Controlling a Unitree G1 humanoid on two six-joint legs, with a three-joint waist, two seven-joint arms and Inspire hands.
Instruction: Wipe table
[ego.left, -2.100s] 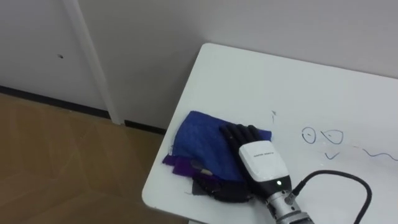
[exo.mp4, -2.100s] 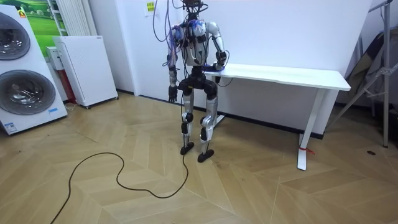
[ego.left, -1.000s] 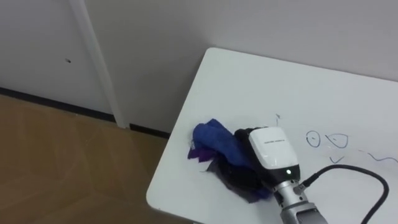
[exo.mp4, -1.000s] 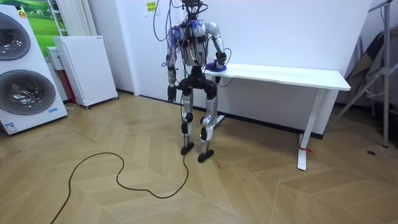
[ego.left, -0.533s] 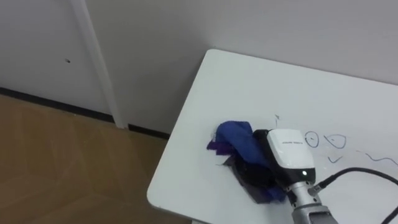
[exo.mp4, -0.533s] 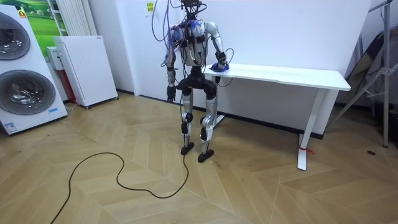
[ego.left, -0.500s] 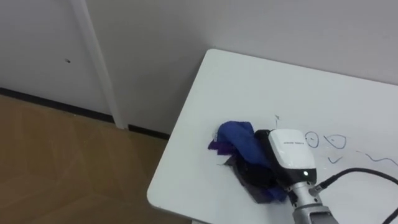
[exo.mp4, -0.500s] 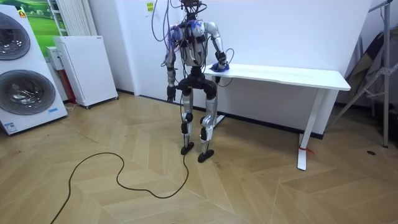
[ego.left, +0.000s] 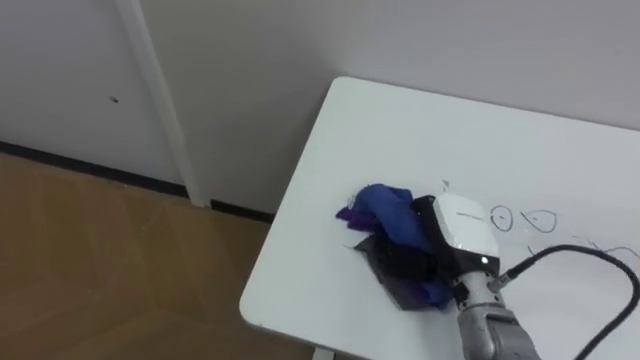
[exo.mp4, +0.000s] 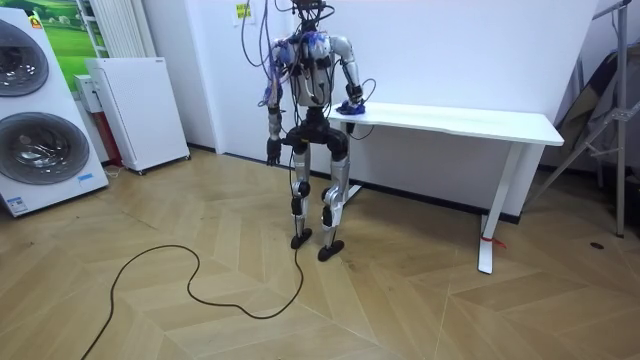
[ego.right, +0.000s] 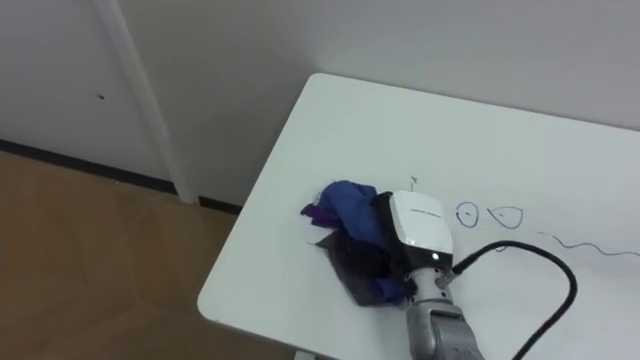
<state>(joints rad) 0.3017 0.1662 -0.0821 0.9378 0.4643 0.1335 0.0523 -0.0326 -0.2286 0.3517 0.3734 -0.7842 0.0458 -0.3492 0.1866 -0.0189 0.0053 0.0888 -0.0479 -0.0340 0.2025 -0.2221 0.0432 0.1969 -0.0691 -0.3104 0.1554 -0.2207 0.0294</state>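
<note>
Right hand (ego.left: 458, 228): we see it knuckles-up on the desk (ego.left: 400, 130), its arm coming in from the lower right.
Fingers: sunk in the folds of the cloth (ego.left: 385, 210); we cannot tell whether they clench it or only press on it.
Cloth: blue and purple, bunched in a heap; it lies on the desk under and just left of the right hand, touching it. A dark flap of it spreads toward the near edge.
Desk: white, set against the wall; the cloth sits near its left end.
Pen marks (ego.left: 501, 218): two small loops and a wavy line just right of the hand, apart from the cloth.
Left hand (exo.mp4: 271, 155): hangs at the robot's side in the room view, too small for us to tell its state.
Robot: stands upright at the desk's end on the room view's left.
</note>
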